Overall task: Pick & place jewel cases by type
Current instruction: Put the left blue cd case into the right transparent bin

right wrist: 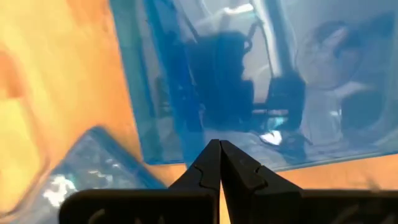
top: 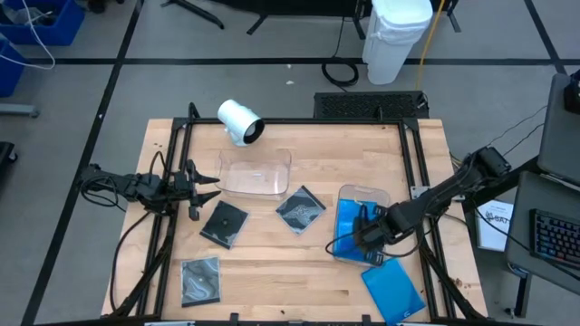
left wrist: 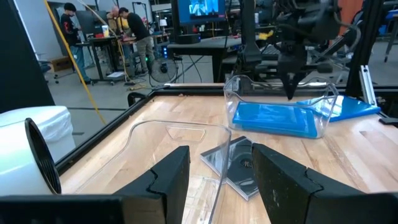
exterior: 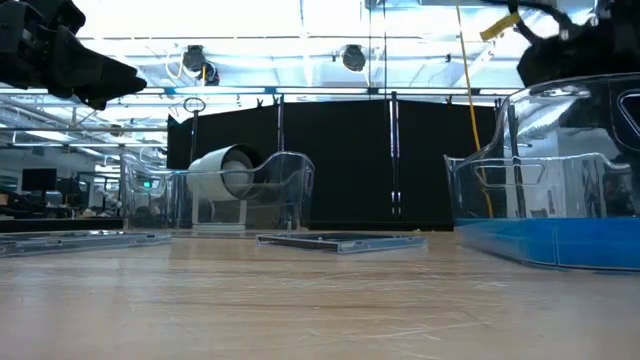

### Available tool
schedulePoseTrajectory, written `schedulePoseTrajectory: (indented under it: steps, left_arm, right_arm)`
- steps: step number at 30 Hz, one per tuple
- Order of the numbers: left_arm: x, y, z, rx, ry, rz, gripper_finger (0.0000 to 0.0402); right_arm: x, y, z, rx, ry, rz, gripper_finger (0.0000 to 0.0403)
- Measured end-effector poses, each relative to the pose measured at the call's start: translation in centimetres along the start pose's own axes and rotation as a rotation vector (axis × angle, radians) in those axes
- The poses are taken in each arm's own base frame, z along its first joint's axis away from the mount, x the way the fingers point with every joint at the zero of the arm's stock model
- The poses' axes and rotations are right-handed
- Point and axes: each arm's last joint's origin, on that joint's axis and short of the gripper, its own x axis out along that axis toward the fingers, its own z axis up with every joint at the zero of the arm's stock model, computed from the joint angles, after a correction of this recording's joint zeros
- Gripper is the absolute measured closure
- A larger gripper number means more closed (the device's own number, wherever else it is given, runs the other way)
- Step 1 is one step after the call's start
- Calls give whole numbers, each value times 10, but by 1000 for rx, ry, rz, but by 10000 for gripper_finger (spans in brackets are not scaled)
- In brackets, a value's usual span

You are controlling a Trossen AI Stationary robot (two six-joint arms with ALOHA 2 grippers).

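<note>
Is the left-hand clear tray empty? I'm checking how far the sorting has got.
Yes: in the high view the clear tray beside the white cylinder holds nothing, while three dark jewel cases lie on the table.

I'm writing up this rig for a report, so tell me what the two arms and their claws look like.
Both arms are dark, nearly black, built of jointed segments with black cables running along them. The left claw has two chunky, matte black fingers with angled, flat-faced tips. The right claw has matching black fingers that taper to a notched point. No markings are visible.
</note>
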Motion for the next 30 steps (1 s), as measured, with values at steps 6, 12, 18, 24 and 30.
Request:
schedulePoseTrajectory:
  steps: [6, 12, 18, 24, 30]
  left_arm:
    - [0, 0, 0, 0, 0, 0, 222]
    - [0, 0, 0, 0, 0, 0, 222]
    - [0, 0, 0, 0, 0, 0, 222]
    - [0, 0, 0, 0, 0, 0, 222]
    - [0, 0, 0, 0, 0, 0, 222]
  right_arm:
    - [22, 6, 3, 3, 115, -29, 403]
    - [40, 7, 5, 21, 205, -9, 403]
    - [60, -8, -3, 63, 288, 6, 403]
    - [65, -17, -5, 82, 314, 28, 403]
    - [44, -17, -5, 29, 149, 22, 403]
